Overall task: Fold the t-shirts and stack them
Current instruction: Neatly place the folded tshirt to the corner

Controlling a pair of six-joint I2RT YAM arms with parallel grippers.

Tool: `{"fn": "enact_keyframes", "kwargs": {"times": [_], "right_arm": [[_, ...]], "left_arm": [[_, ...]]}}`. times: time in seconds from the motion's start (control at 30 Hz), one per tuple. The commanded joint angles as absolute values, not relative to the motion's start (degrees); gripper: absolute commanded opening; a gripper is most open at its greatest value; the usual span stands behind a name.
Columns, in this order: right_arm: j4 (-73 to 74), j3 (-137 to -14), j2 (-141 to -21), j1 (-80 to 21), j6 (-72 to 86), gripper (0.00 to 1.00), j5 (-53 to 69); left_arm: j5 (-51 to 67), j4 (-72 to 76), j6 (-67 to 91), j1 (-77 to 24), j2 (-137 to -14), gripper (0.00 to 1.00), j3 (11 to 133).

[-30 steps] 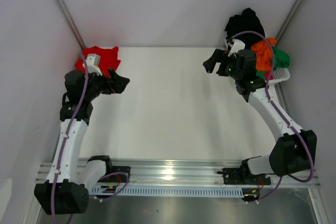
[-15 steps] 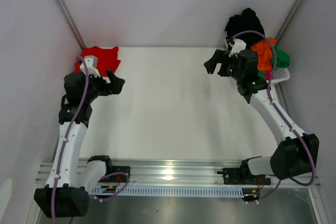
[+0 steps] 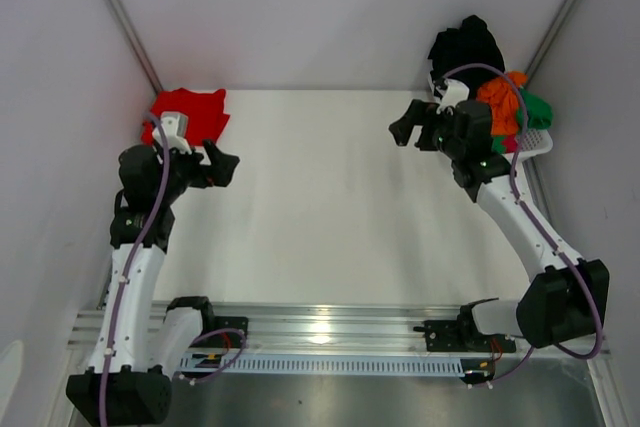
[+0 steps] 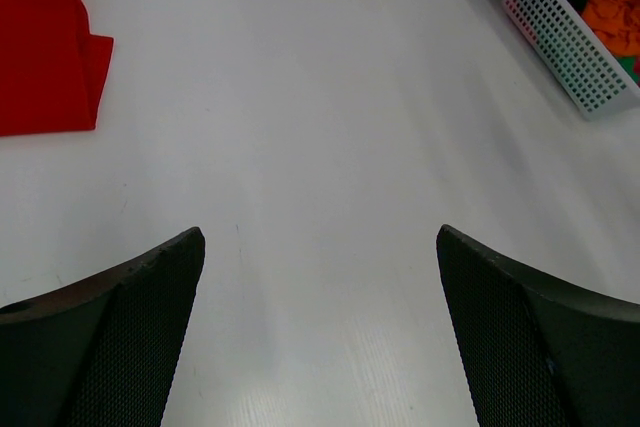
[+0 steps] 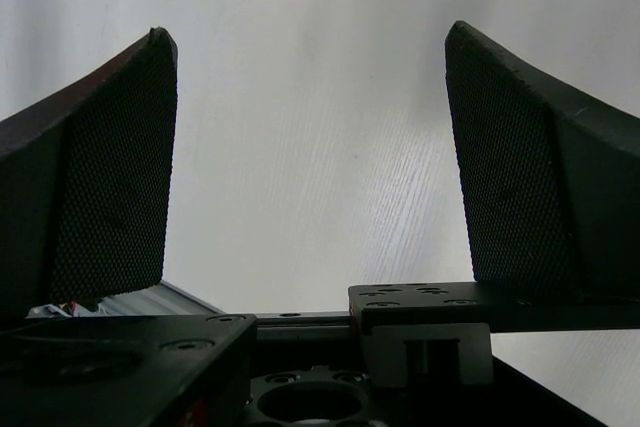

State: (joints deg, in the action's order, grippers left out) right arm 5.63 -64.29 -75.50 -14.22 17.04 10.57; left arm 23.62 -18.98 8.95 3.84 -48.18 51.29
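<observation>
A folded bright red t-shirt lies flat at the table's far left corner; the left wrist view shows it at the upper left. Black, orange and green t-shirts are heaped in a white basket at the far right. My left gripper hovers just right of and nearer than the red shirt, open and empty. Left of the basket, my right gripper is also open, with only bare table between its fingers.
The white tabletop runs between the two arms. Grey walls close off the back and both sides. A metal rail with the arm bases lines the near edge. The basket's perforated wall shows at the upper right of the left wrist view.
My left gripper has drawn back a little toward the near left, uncovering more of the red shirt. The right gripper has barely shifted. Both stay open.
</observation>
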Motion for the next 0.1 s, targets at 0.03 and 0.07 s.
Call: {"fn": "enact_keyframes", "kwargs": {"times": [0.03, 0.07], "right_arm": [[3.87, -64.42, -74.0, -13.98, 17.32, 1.0, 10.9], [4.04, -64.68, -74.0, -14.06, 17.23, 0.99, 10.64]], "left_arm": [[25.4, -17.49, 7.82, 4.22, -45.88, 0.99, 49.49], [25.05, -17.4, 7.91, 4.22, -45.1, 1.0, 49.4]]}}
